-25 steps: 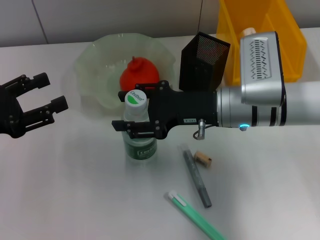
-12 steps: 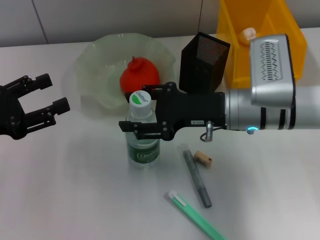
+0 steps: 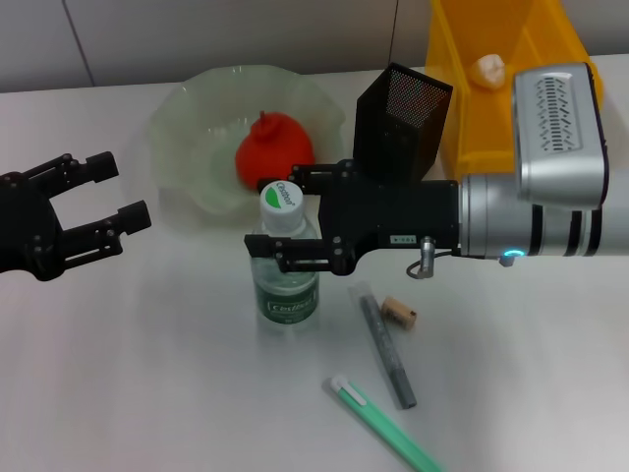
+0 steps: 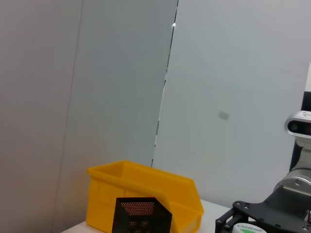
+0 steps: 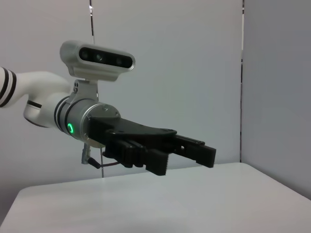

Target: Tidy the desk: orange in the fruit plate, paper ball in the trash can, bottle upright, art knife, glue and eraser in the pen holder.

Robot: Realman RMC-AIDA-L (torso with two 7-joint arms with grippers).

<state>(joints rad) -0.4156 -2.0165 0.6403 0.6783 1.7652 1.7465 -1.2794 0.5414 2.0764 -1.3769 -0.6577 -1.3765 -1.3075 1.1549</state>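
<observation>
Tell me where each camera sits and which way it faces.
Head: above, looking down at desk; left gripper open, right gripper around upright bottle.
Left wrist: faces across to trash can, pen holder, right arm.
Right wrist: faces the open left gripper.
Shared: head and left wrist both show trash can, pen holder, bottle.

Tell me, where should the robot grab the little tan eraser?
Probably from straight above, fingers closing across the short sides of the eraser. It lies flat on the desk, and the grey pen sits close beside it, so a sideways approach looks crowded.

A lab-like test booth: bare white desk enclosed by plain grey wall panels.
</observation>
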